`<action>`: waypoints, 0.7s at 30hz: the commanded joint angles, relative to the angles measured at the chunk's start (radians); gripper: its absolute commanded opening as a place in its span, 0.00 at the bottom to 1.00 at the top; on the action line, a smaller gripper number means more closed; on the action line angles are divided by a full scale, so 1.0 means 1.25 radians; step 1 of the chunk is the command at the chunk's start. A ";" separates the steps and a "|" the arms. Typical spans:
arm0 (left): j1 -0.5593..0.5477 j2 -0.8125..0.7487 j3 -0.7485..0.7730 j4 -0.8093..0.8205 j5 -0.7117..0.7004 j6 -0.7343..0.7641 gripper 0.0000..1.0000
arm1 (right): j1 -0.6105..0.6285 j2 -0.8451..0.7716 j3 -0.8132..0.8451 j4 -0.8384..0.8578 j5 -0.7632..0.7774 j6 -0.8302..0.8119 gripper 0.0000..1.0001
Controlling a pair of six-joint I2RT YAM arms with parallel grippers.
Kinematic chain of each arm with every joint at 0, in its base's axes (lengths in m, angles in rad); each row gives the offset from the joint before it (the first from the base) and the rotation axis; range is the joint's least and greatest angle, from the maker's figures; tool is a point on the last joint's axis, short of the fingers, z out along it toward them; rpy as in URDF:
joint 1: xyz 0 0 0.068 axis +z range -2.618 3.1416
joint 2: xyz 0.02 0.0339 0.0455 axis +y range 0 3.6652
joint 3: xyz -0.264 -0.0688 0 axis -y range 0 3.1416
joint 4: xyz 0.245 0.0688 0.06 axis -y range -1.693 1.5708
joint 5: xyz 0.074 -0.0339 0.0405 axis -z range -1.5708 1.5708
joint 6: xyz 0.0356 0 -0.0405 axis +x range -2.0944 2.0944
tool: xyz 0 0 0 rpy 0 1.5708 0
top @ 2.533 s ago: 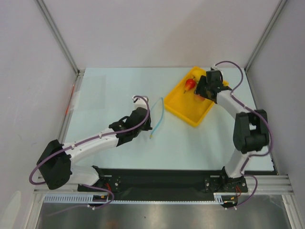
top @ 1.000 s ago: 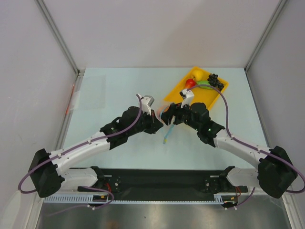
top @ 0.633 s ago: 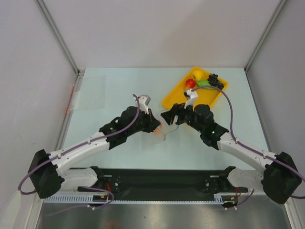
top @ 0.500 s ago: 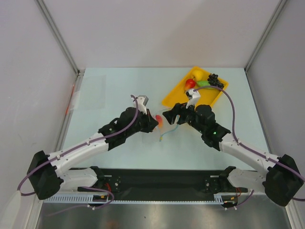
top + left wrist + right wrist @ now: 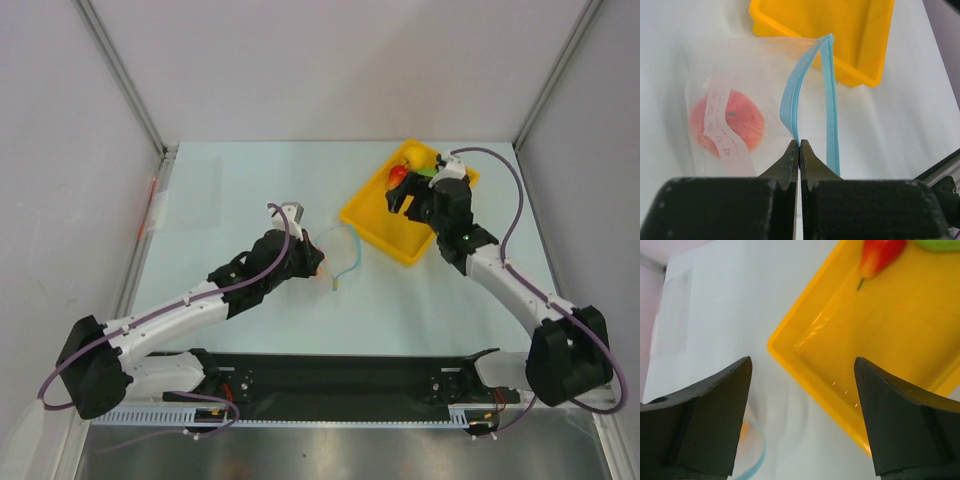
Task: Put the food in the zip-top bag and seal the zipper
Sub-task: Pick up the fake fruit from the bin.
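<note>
My left gripper (image 5: 312, 262) is shut on one lip of the teal zipper (image 5: 794, 100) of the clear zip-top bag (image 5: 765, 75), which hangs from it with its mouth gaping. A peach-orange fruit (image 5: 727, 125) sits inside the bag. My right gripper (image 5: 402, 203) is open and empty above the yellow tray (image 5: 385, 225). In the right wrist view its fingers (image 5: 705, 415) frame the tray's near corner (image 5: 805, 365). A red fruit (image 5: 880, 255), a green fruit (image 5: 940, 244) and a yellow fruit (image 5: 413, 155) lie in the tray. The grape bunch is hidden.
The tray stands at the back right, just right of the bag's mouth (image 5: 345, 250). Grey walls and metal posts close in the table on three sides. A black rail runs along the near edge (image 5: 340, 375).
My right arm has drawn back from the bag's mouth to above the tray, its jaws empty. The peach-orange fruit now lies in the bag. My left gripper still grips the zipper lip.
</note>
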 commanded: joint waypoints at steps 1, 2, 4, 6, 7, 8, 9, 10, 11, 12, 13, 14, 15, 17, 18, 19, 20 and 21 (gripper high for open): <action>0.005 -0.008 -0.007 0.042 -0.024 -0.020 0.00 | -0.080 0.109 0.102 -0.038 -0.042 0.057 0.89; 0.005 -0.012 -0.011 0.045 -0.024 -0.020 0.00 | -0.111 0.135 0.144 -0.044 -0.054 0.073 0.90; 0.005 -0.016 -0.012 0.046 -0.027 -0.019 0.00 | -0.131 0.198 0.203 -0.054 -0.053 0.109 0.92; 0.005 -0.015 -0.013 0.046 -0.030 -0.018 0.00 | -0.153 0.293 0.296 -0.119 -0.041 0.136 0.92; 0.005 -0.016 -0.012 0.045 -0.030 -0.018 0.00 | -0.157 0.320 0.323 -0.133 -0.036 0.151 0.94; 0.005 -0.016 -0.013 0.047 -0.030 -0.016 0.00 | -0.160 0.375 0.349 -0.140 -0.031 0.173 0.97; 0.005 -0.017 -0.014 0.045 -0.033 -0.016 0.00 | -0.162 0.396 0.384 -0.137 -0.027 0.186 1.00; 0.005 -0.016 -0.014 0.045 -0.034 -0.016 0.00 | -0.164 0.422 0.405 -0.136 -0.026 0.197 1.00; 0.005 -0.016 -0.013 0.047 -0.034 -0.016 0.00 | -0.166 0.464 0.439 -0.137 -0.026 0.219 1.00; 0.005 -0.016 -0.014 0.047 -0.031 -0.016 0.00 | -0.168 0.488 0.440 -0.137 -0.022 0.231 1.00; 0.005 -0.016 -0.014 0.047 -0.030 -0.016 0.00 | -0.172 0.508 0.479 -0.151 -0.016 0.243 1.00; 0.005 -0.016 -0.013 0.045 -0.033 -0.015 0.00 | -0.174 0.528 0.494 -0.157 -0.012 0.270 1.00; 0.005 -0.013 -0.012 0.045 -0.033 -0.016 0.00 | -0.177 0.566 0.510 -0.156 -0.015 0.277 1.00; 0.005 -0.015 -0.012 0.043 -0.034 -0.015 0.00 | -0.180 0.599 0.545 -0.157 -0.017 0.294 0.97; 0.005 -0.017 -0.013 0.045 -0.034 -0.014 0.00 | -0.183 0.611 0.555 -0.153 -0.017 0.308 0.97; 0.005 -0.017 -0.013 0.043 -0.034 -0.013 0.00 | -0.184 0.636 0.571 -0.153 -0.017 0.315 0.96; 0.005 -0.016 -0.012 0.042 -0.035 -0.013 0.00 | -0.187 0.646 0.577 -0.152 -0.016 0.320 0.96; 0.005 -0.016 -0.012 0.042 -0.035 -0.014 0.00 | -0.189 0.655 0.583 -0.152 -0.016 0.336 0.96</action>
